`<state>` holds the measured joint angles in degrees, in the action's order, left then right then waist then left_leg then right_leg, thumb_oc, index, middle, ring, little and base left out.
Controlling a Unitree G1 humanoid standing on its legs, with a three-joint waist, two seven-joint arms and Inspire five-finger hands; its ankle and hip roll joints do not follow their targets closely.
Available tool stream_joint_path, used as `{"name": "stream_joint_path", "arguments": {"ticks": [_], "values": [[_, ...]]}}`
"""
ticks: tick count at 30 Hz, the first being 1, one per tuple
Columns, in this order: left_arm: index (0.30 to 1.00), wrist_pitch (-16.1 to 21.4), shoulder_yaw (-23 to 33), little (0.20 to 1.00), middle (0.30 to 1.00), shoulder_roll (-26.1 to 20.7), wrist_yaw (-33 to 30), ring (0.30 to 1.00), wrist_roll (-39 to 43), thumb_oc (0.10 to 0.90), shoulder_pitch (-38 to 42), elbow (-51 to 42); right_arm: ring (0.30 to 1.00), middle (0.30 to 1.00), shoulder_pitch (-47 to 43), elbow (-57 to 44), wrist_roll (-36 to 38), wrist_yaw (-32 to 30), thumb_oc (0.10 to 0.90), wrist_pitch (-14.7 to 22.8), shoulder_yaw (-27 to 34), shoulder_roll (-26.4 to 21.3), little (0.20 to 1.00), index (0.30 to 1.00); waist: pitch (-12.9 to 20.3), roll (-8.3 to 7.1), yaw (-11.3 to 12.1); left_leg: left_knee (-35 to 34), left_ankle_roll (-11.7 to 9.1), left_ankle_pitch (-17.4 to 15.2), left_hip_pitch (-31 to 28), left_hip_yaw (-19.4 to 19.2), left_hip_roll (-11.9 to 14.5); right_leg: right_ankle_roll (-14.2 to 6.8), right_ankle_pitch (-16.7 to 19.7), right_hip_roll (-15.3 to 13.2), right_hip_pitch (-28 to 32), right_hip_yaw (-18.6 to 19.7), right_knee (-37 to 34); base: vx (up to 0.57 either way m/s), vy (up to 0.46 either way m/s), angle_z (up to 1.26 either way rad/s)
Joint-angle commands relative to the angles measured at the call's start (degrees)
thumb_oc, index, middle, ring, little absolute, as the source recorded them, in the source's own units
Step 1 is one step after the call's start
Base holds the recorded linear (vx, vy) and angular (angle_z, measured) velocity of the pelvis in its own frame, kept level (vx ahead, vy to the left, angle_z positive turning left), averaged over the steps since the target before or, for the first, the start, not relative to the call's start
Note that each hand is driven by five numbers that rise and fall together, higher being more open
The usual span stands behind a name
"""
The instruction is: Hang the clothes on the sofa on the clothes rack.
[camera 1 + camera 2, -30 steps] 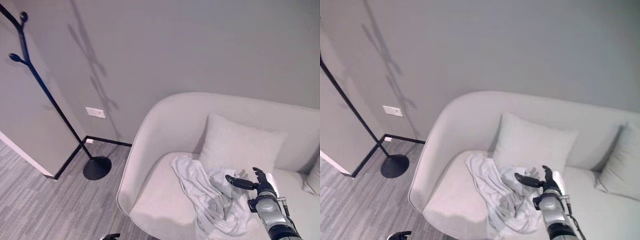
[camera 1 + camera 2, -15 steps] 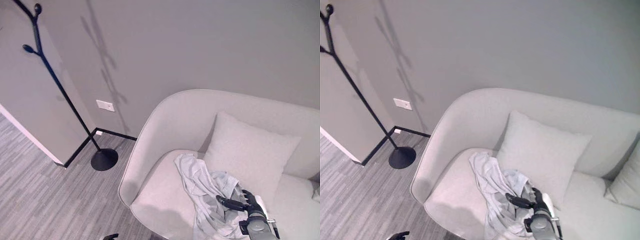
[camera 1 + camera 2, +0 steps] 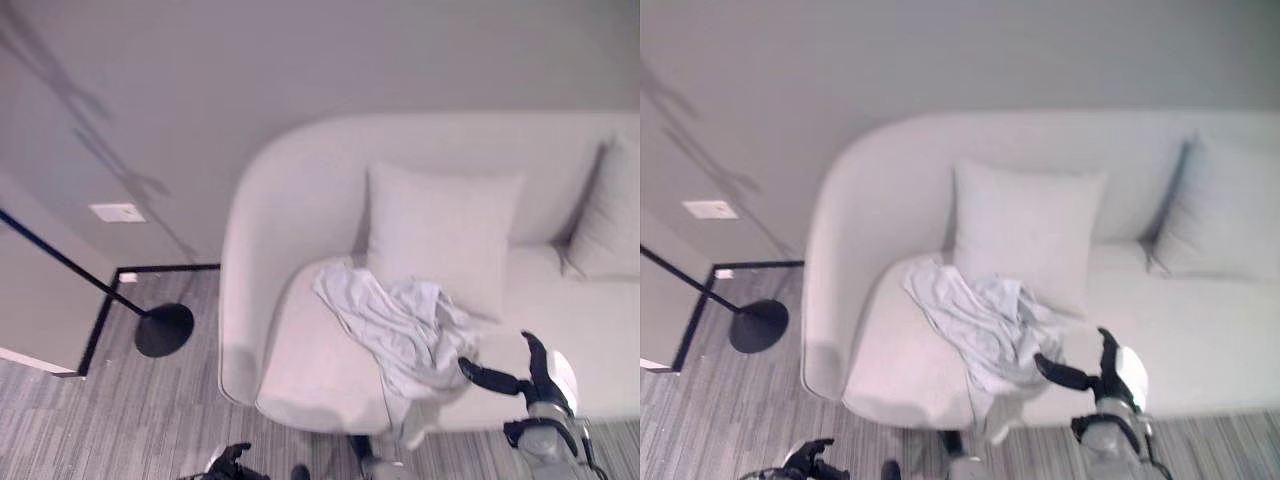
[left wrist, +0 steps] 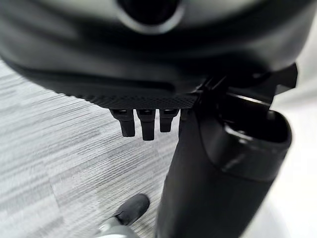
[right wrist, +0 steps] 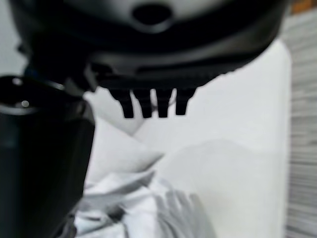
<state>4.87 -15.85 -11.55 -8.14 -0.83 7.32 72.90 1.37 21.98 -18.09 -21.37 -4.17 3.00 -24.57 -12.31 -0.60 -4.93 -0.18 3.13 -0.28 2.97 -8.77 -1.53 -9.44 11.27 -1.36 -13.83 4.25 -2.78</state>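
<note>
While my right hand [image 3: 535, 385] hovers at the sofa's [image 3: 300, 350] front edge, the step in hand is the reach for the clothes [image 3: 400, 330].

Clothes lie crumpled on the seat, in front of the pillow [image 3: 440, 240], with one tail hanging over the front edge. My right fingers [image 5: 148, 101] are straight and spread, thumb pointing toward the cloth, holding nothing; the thumb tip is just beside the heap, and I cannot tell if it touches. Next move, as I judge it: push into the heap and close on a thick fold, then lift and carry to the rack [image 3: 140, 310], which stands on the floor well apart to my left. My left hand [image 3: 228, 462] hangs low, fingers [image 4: 142, 124] relaxed, holding nothing.
</note>
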Motion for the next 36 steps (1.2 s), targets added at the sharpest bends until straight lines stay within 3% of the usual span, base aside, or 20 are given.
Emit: {"name": "stream_joint_path", "arguments": {"ticks": [1, 3, 6, 7, 10, 12, 18, 27, 36], "values": [[0.900, 1.5, 1.3, 0.900, 0.900, -0.3, -1.3, 0.900, -0.1, 0.800, -4.3, 1.7, 0.900, 0.900, -2.8, -6.8, -4.1, -2.4, 0.800, 3.7, 2.1, -6.2, 0.900, 0.900, 2.0, -0.11, 5.1, 0.0, -1.3, -2.7, 3.6, 1.8, 2.9, 3.3, -13.9, -5.8, 7.0, -8.8, 10.6, -0.16, -0.032, -0.42], [0.900, 1.4, 2.8, 0.900, 0.900, -0.7, -1.5, 0.900, 0.1, 0.800, -5.4, 2.4, 0.900, 0.900, -2.9, -6.3, -4.2, -2.2, 0.800, 3.8, 1.9, -6.1, 0.900, 0.900, 2.7, -0.80, 6.7, 1.2, -1.5, -2.8, 5.4, 0.8, 3.5, 3.5, -15.8, -7.6, 11.4, -10.4, 10.6, -0.17, -0.063, -0.50], [0.900, 1.6, 4.9, 0.900, 0.900, -1.6, -2.4, 0.900, 1.3, 0.800, -5.8, 3.5, 0.900, 0.900, -4.4, -5.0, -4.0, -2.6, 0.800, 4.1, 0.9, -5.6, 0.900, 0.900, 3.6, -3.18, 10.0, 4.1, -1.8, -2.2, 10.4, -0.1, 3.7, 2.6, -14.1, -10.3, 16.9, -11.8, 6.7, -0.15, -0.107, -0.26], [0.900, 1.6, 4.9, 0.900, 0.900, -1.6, -2.4, 0.900, 1.3, 0.800, -5.7, 3.5, 0.900, 0.900, -4.4, -5.0, -4.0, -2.6, 0.800, 4.1, 0.9, -5.6, 0.900, 0.900, 3.6, -3.17, 10.0, 4.1, -1.8, -2.2, 10.5, 0.0, 3.7, 2.6, -14.1, -10.3, 16.8, -11.8, 6.6, -0.11, -0.078, -0.29], [0.900, 2.5, 6.2, 0.900, 0.900, -1.9, -3.5, 0.900, 2.3, 0.800, -5.1, 3.7, 0.900, 0.900, -7.9, -2.2, -3.5, -3.7, 0.800, 3.7, -0.5, -6.0, 0.900, 0.900, 3.3, -5.99, 11.7, 8.0, -2.7, -2.1, 17.1, -0.4, 3.2, 1.6, -14.6, -9.8, 16.5, -12.6, 0.3, -0.17, -0.115, -0.21], [0.900, 2.7, 6.1, 0.900, 0.900, -1.9, -3.7, 0.900, 2.5, 0.800, -5.0, 3.3, 0.900, 0.900, -8.9, -1.6, -3.5, -4.3, 0.800, 3.6, -0.6, -6.4, 0.900, 0.900, 2.9, -6.20, 11.9, 8.9, -2.9, -2.0, 18.5, -0.2, 3.4, 1.6, -14.6, -9.3, 16.0, -12.8, -0.4, -0.13, -0.101, -0.15], [0.900, 3.3, 1.6, 0.900, 0.900, -1.1, -4.6, 0.900, 1.9, 0.800, -2.9, 2.8, 0.900, 0.900, -14.7, 3.8, 3.5, -4.4, 0.800, 5.1, -3.7, -6.0, 0.900, 0.900, -1.1, -5.70, 11.7, 11.4, -4.3, -1.1, 21.8, 2.8, 4.3, 3.2, -14.8, -6.9, 14.7, -13.9, -1.5, -0.11, -0.075, 0.11], [0.900, 3.5, 1.4, 0.900, 0.900, -1.1, -5.2, 0.900, 3.5, 0.800, -2.9, 3.4, 0.900, 0.900, -20.3, 8.8, 8.1, -3.7, 0.800, 6.8, -8.9, -3.9, 0.900, 0.900, -2.5, -4.35, 12.5, 10.7, -4.3, -0.6, 21.6, 3.8, 3.9, 4.0, -14.9, -6.0, 12.9, -13.5, -1.0, 0.01, 0.015, 0.12], [0.900, 4.3, 0.1, 0.900, 0.900, -1.1, -6.8, 0.900, 5.0, 0.800, -2.3, 2.9, 0.900, 0.900, -29.3, 16.8, 8.1, -7.3, 0.800, 5.7, -12.7, -3.7, 0.900, 0.900, -3.9, -3.46, 14.6, 11.3, -4.1, -1.2, 22.8, 4.0, 3.8, 4.2, -14.9, -6.0, 10.9, -13.2, -0.3, 0.00, 0.003, 0.01]]}}
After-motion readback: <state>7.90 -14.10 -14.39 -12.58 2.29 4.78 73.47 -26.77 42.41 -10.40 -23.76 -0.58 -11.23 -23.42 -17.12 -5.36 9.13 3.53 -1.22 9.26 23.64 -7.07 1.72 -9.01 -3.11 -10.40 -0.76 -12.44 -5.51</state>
